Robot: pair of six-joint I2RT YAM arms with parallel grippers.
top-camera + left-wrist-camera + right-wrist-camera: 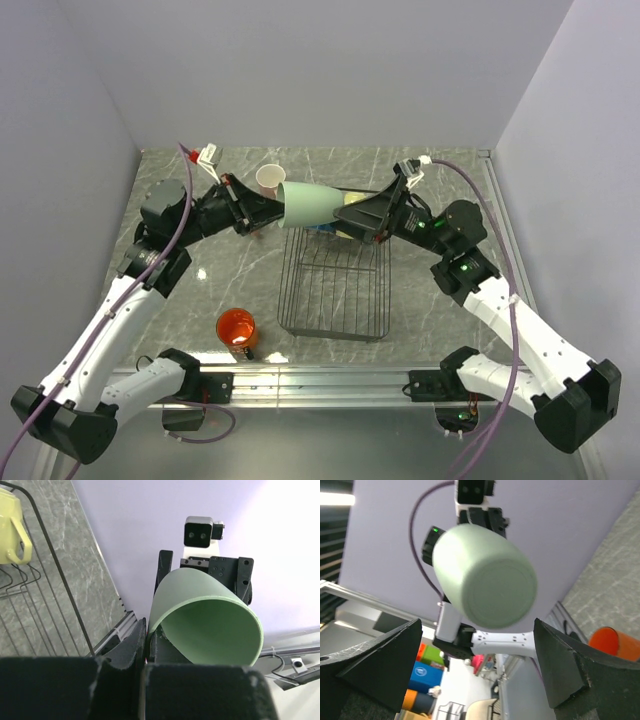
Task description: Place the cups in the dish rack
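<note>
My left gripper (pixel 281 212) is shut on the rim of a mint green cup (pixel 312 203), one finger inside and one outside. It holds the cup on its side above the far end of the black wire dish rack (pixel 335 300). In the left wrist view the cup's mouth (pixel 210 625) faces the camera, with the gripper (pixel 147 645) pinching its wall. My right gripper (pixel 346 222) stands open facing the cup's base (pixel 495 592), its gripper (pixel 477 626) just short of the cup. A pale yellow cup (pixel 12 527) sits in the rack. A pink cup (pixel 270 178) and an orange cup (pixel 237 326) stand on the table.
The pink cup stands just left of the rack's far end, behind my left arm. The orange cup (pixel 615 642) sits near the front rail, left of the rack. Pale lavender walls close in the table on three sides.
</note>
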